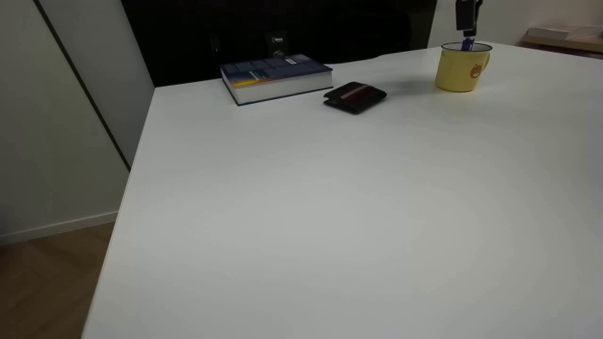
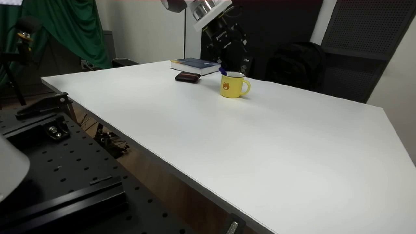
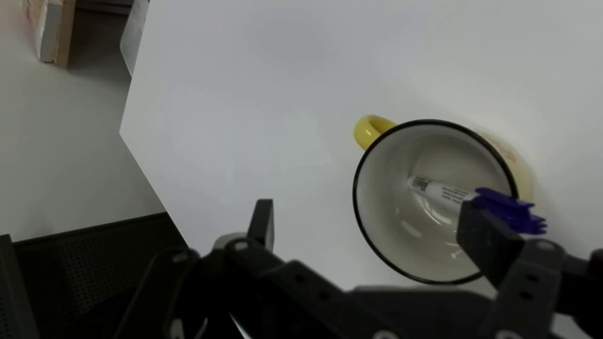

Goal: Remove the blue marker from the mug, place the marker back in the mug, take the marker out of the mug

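Yellow mug (image 2: 231,92): upright on the white table (image 2: 292,146); handle (image 2: 247,87) at 3 o'clock in an exterior view.
Blue marker (image 3: 447,196): in the mug, leaning; in the wrist view, pale barrel end toward 10 o'clock, cap (image 3: 511,209) over the rim toward 3.
Gripper (image 3: 372,233): jaws spread wide, about 12 o'clock from the mug in both exterior views; one finger (image 3: 485,245) overlaps the cap in the wrist view (can't tell if they touch).
Wallet (image 1: 355,99): dark, folded, striped, between 8 and 9 o'clock from the mug in an exterior view.
Hardcover book (image 1: 278,75): lying flat, dark blue cover up, near the wallet.
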`<state>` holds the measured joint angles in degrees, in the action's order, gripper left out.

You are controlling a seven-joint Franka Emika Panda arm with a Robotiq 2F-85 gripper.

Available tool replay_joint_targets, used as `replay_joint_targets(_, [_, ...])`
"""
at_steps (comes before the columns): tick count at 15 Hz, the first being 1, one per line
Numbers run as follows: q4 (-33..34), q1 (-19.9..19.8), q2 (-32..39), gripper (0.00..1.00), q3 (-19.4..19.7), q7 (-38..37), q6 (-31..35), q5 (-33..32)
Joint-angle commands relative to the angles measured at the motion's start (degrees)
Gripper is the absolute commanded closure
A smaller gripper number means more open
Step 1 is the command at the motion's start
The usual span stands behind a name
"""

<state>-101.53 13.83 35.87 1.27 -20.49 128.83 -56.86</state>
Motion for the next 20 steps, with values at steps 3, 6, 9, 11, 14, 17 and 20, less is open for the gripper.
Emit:
replay_joint_targets(3, [1.95,0.74,1.17,0.00,-0.23,-1.19,-2.34,-1.72])
replay_joint_targets(6, [1.44,1.25,0.99,0.00,0.02,-3.04,-1.35,-3.58])
replay_joint_targets(9, [1.72,1.65,1.29,0.00,-0.33,-4.69,-0.91,-5.95])
replay_joint_targets(11, [1.96,1.79,1.49,0.00,-0.89,-3.87,-1.83,-6.09])
replay_joint_targets(14, [1.84,2.03,1.58,0.00,-1.72,-3.42,-2.15,-6.25])
replay_joint_targets(17, [1.54,2.24,1.88,0.00,-2.45,-3.30,-1.83,-6.01])
replay_joint_targets(20, [1.19,2.18,2.45,0.00,-2.85,-3.32,-1.57,-5.71])
